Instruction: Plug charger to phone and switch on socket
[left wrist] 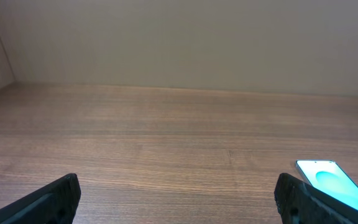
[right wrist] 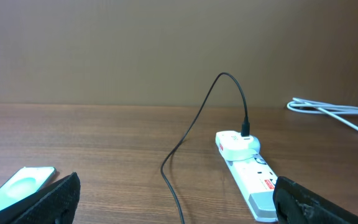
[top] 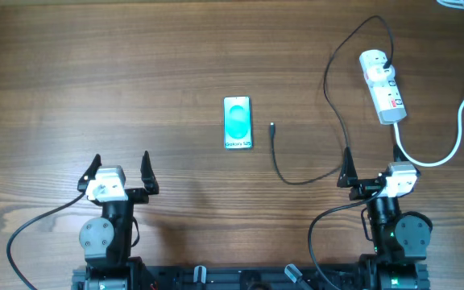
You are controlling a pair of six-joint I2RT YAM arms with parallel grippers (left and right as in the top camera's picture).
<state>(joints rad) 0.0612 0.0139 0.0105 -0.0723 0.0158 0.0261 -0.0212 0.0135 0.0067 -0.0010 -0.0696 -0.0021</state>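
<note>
Overhead, you're at the opening step, left gripper [top: 120,164] and right gripper [top: 373,167] jaws wide and empty; next, pinch the charger [top: 273,138] tip lying just beside the phone [top: 238,122].

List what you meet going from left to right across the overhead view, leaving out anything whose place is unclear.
left gripper → phone → charger's small plug tip → white power strip. The right gripper and the thick white cord overlap the strip's span, so both are left out.
</note>
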